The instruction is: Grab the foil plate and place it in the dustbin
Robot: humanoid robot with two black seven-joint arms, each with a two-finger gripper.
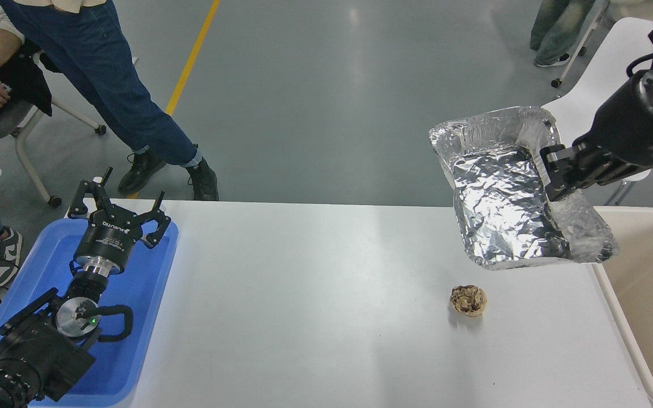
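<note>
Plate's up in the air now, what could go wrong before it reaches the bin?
The right gripper pinches only one rim of the thin foil plate, which hangs tilted; the foil might bend or slip free. The plate looks wide beside the dustbin, so it may catch the rim or land on the table.

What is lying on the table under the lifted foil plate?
A small crumpled brown paper ball lies on the white table, below the near edge of the foil plate, which the right gripper holds up. The plate's underside is hidden.
</note>
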